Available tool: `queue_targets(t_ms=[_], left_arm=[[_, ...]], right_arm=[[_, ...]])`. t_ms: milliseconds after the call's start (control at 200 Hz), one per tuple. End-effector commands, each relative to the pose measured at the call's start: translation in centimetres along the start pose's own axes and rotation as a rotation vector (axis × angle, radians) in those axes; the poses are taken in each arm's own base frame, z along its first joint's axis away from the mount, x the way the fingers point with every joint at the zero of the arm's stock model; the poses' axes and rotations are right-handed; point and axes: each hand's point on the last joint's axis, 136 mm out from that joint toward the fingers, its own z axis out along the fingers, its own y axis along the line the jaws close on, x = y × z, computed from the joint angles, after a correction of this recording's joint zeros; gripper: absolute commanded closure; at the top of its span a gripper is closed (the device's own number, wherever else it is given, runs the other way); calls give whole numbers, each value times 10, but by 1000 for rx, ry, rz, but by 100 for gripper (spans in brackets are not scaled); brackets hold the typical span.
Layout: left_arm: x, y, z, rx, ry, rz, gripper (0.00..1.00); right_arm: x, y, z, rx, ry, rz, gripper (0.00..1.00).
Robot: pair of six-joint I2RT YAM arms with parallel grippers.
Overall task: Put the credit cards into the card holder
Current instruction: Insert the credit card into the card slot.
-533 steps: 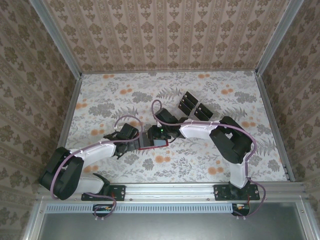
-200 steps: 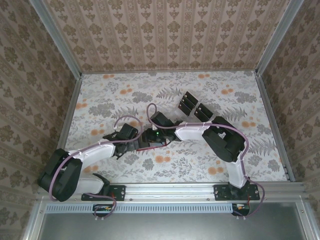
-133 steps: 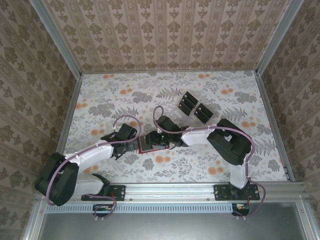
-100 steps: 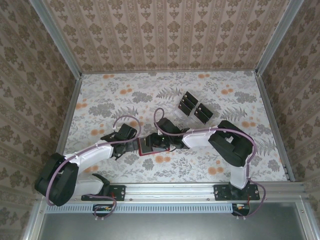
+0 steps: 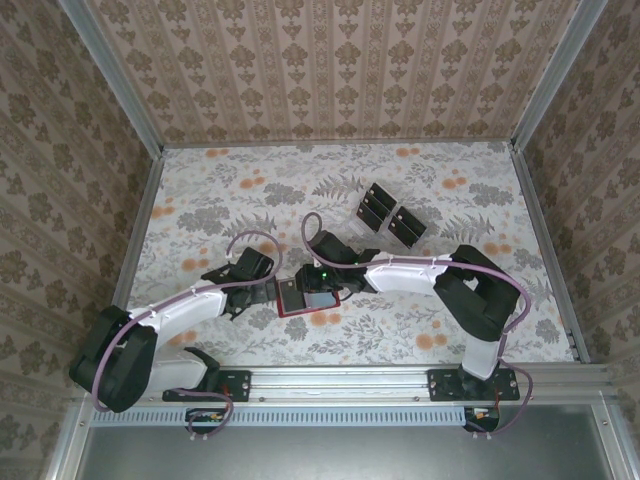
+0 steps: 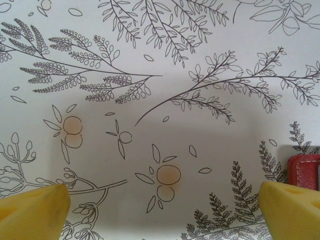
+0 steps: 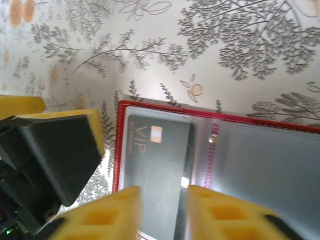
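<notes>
While the card holder (image 7: 260, 150) lay open on the tabletop (image 5: 200, 200), low in the top view, one credit card (image 7: 157, 150) sat in its left pocket beside the red edge. The right pincer (image 7: 161, 212) hung over it, narrowly parted. The left pincer (image 6: 162, 210), spread wide, sat beside the holder's edge. Other credit cards (image 5: 390, 215) lay well apart, upper right.

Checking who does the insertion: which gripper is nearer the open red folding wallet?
Right. The right gripper hangs directly over the red folding wallet; the left gripper sits just beside its edge.
</notes>
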Motion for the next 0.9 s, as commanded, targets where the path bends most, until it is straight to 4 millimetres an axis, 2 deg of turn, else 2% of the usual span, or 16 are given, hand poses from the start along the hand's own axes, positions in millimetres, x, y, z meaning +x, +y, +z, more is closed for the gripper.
queue_targets(t_ms=[0, 140, 645, 895], left_arm=[[10, 8, 1, -22, 33, 9, 0], [12, 9, 1, -21, 36, 9, 0], [18, 7, 7, -18, 53, 11, 0], [22, 6, 9, -16, 59, 12, 0]], right_arm=[[2, -16, -3, 94, 25, -52, 89], [9, -16, 6, 82, 50, -49, 100], [30, -9, 28, 38, 108, -30, 100], [32, -4, 30, 26, 118, -35, 100]])
